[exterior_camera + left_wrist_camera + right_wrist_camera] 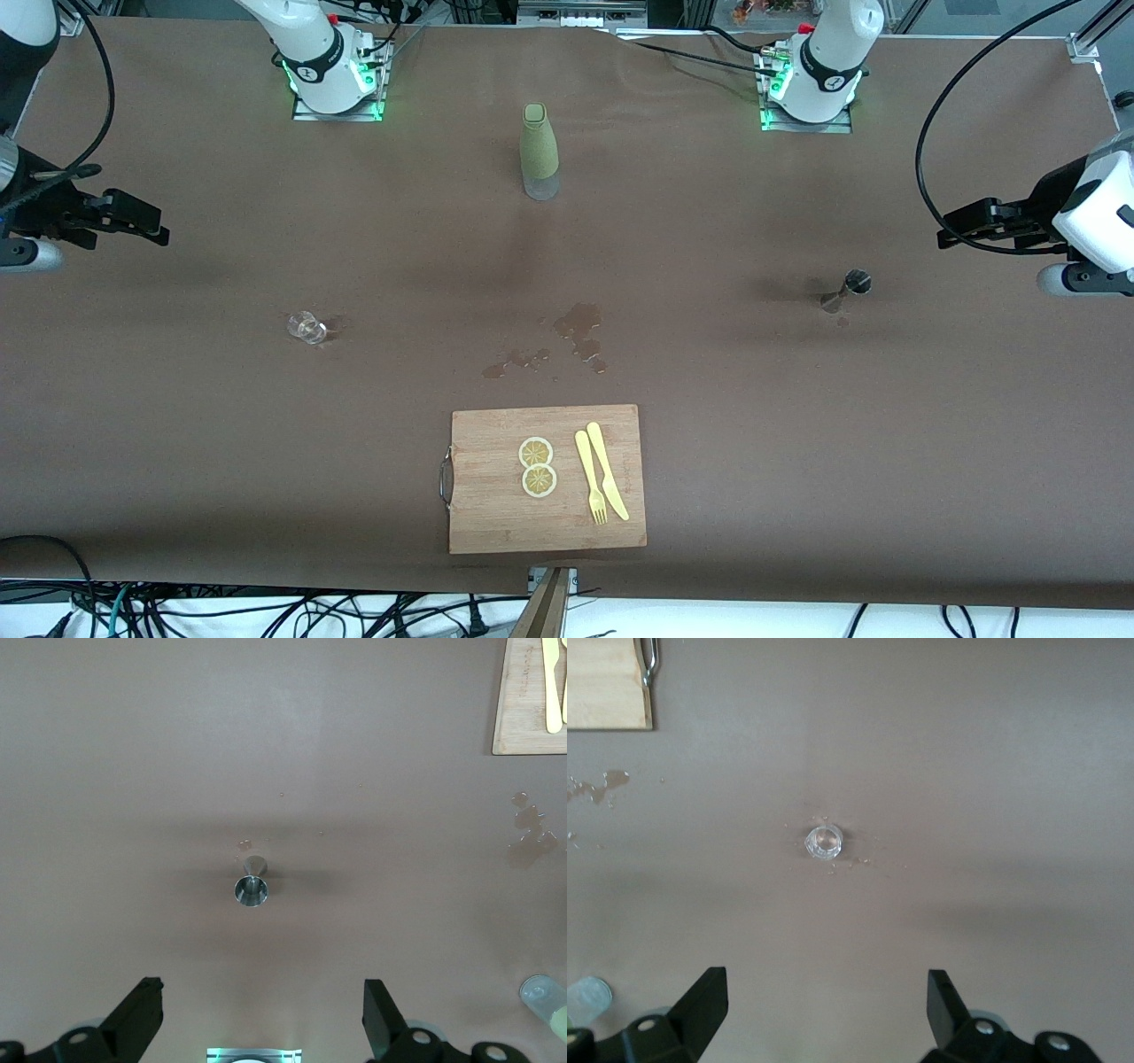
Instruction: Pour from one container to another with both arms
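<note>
A small metal jigger [846,291] stands upright toward the left arm's end of the table. It shows from above in the left wrist view [252,884]. A small clear glass [306,327] stands toward the right arm's end, and the right wrist view looks down into it [825,842]. My left gripper [946,237] hangs open and empty in the air near the jigger; its jaws [264,1010] stand wide apart. At the table's other end my right gripper [159,232] hangs open and empty near the glass, jaws [827,1001] wide apart.
A green-sleeved bottle [539,151] stands mid-table between the two bases. Wet spill patches [580,332] lie in the middle. Nearer the camera a wooden cutting board [496,514] carries two lemon slices [537,466], a yellow fork [589,478] and a knife [608,470].
</note>
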`<state>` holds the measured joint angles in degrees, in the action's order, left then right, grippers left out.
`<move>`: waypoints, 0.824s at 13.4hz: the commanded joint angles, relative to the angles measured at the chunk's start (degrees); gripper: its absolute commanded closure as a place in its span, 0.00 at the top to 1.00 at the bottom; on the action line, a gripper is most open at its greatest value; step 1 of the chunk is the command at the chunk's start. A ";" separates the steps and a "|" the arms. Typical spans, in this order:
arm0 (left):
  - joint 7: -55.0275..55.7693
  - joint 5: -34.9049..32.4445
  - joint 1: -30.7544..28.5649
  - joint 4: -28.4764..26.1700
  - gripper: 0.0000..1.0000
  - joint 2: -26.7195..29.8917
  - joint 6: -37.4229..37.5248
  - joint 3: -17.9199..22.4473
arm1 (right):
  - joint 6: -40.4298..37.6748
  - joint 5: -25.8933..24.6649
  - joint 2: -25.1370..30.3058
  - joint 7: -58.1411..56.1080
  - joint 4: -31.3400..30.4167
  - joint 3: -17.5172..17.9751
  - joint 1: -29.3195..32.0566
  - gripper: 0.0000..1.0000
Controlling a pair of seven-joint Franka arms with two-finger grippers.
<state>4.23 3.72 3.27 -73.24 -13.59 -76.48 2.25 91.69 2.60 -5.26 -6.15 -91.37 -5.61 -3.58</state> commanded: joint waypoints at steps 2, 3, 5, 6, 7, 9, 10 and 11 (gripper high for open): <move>-15.67 1.10 -4.84 0.21 1.00 -2.05 0.63 0.47 | -2.30 0.82 -1.94 -7.36 0.41 0.07 1.03 1.00; -22.44 1.28 -5.98 -0.05 1.00 -3.01 0.63 0.82 | -2.65 2.13 -2.73 -11.65 0.41 -0.02 1.12 1.00; -30.74 1.37 -7.57 -1.54 1.00 -4.25 0.72 1.87 | -3.35 4.51 -3.96 -17.64 0.41 -0.37 2.00 1.00; -33.03 1.63 -7.75 -2.07 1.00 -4.51 0.72 2.66 | -4.23 5.47 -4.66 -21.06 0.41 -0.46 2.52 1.00; -36.36 2.16 -8.27 -2.17 1.00 -5.04 0.63 3.19 | -5.19 6.96 -5.19 -25.53 0.41 -0.46 3.49 1.00; -48.11 4.17 -9.33 -2.95 1.00 -7.32 0.46 5.12 | -7.13 11.35 -7.29 -37.73 0.41 -0.46 6.03 1.00; -52.52 5.93 -9.68 -4.26 1.00 -7.94 0.28 6.96 | -8.18 12.50 -8.44 -44.32 0.41 -0.46 7.44 1.00; -56.39 9.77 -10.38 -5.15 1.00 -8.73 0.37 8.89 | -8.28 13.47 -9.67 -50.21 0.32 -0.46 8.67 1.00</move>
<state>-44.06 8.76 -6.02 -76.68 -21.43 -76.31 8.47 84.92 13.43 -12.96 -46.55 -91.50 -6.25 2.56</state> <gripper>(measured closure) 0.000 0.000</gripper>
